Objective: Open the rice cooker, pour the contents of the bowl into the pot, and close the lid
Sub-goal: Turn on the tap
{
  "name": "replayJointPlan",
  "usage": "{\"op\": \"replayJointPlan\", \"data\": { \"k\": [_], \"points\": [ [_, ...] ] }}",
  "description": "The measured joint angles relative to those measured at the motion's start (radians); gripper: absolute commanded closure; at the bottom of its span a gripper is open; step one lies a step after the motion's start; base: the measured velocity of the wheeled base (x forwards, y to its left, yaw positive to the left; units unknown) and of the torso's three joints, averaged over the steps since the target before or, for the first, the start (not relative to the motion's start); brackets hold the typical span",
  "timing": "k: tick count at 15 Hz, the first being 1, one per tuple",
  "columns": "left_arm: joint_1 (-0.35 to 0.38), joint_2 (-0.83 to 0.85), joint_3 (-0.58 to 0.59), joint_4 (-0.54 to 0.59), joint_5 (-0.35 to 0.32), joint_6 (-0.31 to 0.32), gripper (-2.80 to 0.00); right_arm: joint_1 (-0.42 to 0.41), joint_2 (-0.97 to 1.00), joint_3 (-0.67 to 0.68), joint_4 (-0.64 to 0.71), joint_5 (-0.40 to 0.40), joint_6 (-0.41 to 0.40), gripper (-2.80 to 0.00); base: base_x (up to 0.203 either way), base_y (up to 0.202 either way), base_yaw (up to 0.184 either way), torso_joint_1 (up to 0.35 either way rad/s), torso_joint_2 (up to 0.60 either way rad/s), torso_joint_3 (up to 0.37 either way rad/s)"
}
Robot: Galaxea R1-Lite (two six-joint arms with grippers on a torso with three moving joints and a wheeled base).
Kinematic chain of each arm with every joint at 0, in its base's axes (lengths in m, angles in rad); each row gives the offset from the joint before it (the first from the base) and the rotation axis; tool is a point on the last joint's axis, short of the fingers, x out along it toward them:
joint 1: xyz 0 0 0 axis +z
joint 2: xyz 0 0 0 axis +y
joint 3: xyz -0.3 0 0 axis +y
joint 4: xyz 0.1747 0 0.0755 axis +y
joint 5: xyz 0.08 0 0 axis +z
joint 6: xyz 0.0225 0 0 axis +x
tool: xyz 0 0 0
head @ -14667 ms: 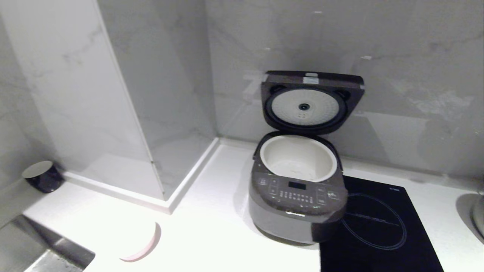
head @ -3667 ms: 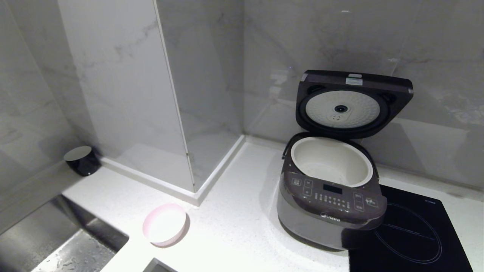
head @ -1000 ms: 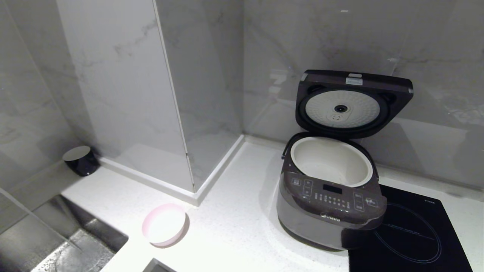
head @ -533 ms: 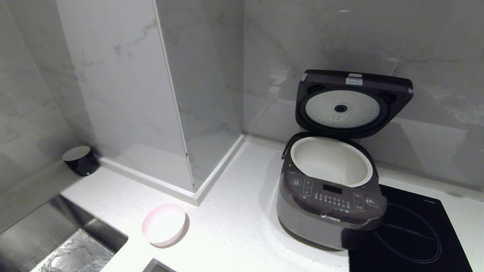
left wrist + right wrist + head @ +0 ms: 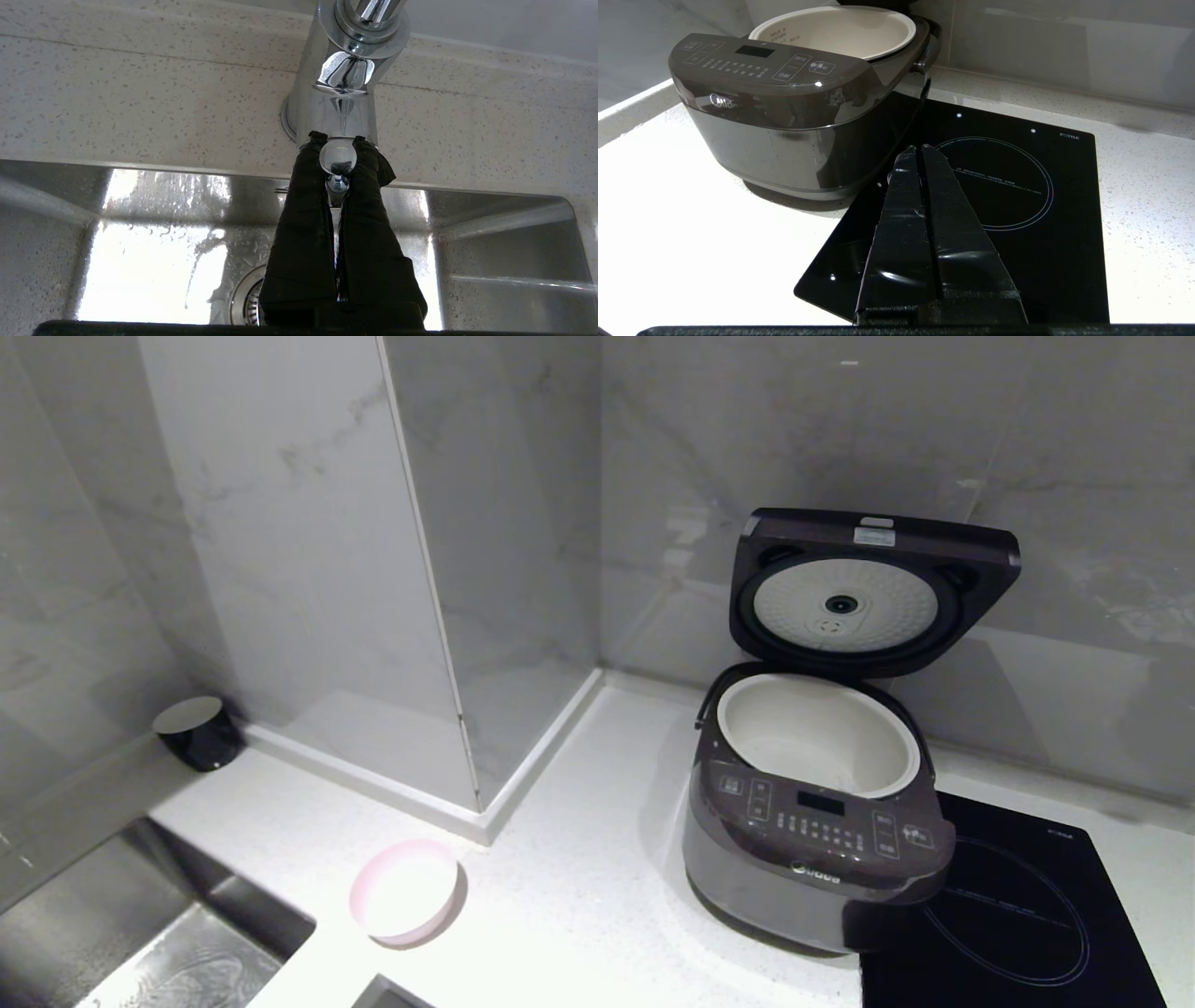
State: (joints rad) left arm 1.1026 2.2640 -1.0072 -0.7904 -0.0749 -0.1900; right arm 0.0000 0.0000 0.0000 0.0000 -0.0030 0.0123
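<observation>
My left pincer (image 5: 337, 145) is pinched on the faucet lever's small ball (image 5: 338, 157) above the sink (image 5: 140, 224), and my right pincer (image 5: 920, 150) is pressed shut over the black hob (image 5: 1017, 186), just beside the rice cooker (image 5: 812, 821). The bowl (image 5: 404, 891) stands well left of the rice cooker, whose lid (image 5: 873, 588) is up. I judge the bowl light, smooth and breakable, so I would pinch its rim

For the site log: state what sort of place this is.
A home-style kitchen counter, most likely: an open rice cooker stands beside a flat black hob, with a steel sink and chrome tap set in the speckled worktop.
</observation>
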Motion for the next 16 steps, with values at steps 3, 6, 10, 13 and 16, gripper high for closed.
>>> {"op": "replayJointPlan", "data": {
  "k": [3, 6, 10, 13, 16],
  "points": [
    [0.000, 0.000, 0.000, 0.000, 0.000, 0.000, 0.00, 0.000, 0.000, 0.000, 0.000, 0.000, 0.000, 0.00, 0.000, 0.000, 0.000, 0.000, 0.00, 0.000],
    [0.000, 0.000, -0.002, 0.001, 0.000, 0.001, 0.00, 0.000, 0.000, 0.000, 0.000, 0.000, 0.000, 0.00, 0.000, 0.000, 0.000, 0.000, 0.00, 0.000],
    [0.000, 0.000, -0.004, 0.001, 0.000, 0.001, 0.00, 0.000, 0.000, 0.000, 0.000, 0.000, 0.000, 0.00, 0.000, 0.000, 0.000, 0.000, 0.00, 0.000],
    [-0.001, 0.001, -0.012, 0.005, 0.001, -0.001, 0.00, 0.000, 0.000, 0.000, 0.000, 0.000, 0.000, 0.00, 0.000, 0.000, 0.000, 0.000, 0.00, 0.000],
    [-0.002, 0.001, -0.021, 0.012, 0.007, -0.011, 0.00, 0.000, 0.000, 0.000, 0.000, 0.000, 0.000, 0.00, 0.000, 0.000, 0.000, 0.000, 0.00, 0.000]
  ]
}}
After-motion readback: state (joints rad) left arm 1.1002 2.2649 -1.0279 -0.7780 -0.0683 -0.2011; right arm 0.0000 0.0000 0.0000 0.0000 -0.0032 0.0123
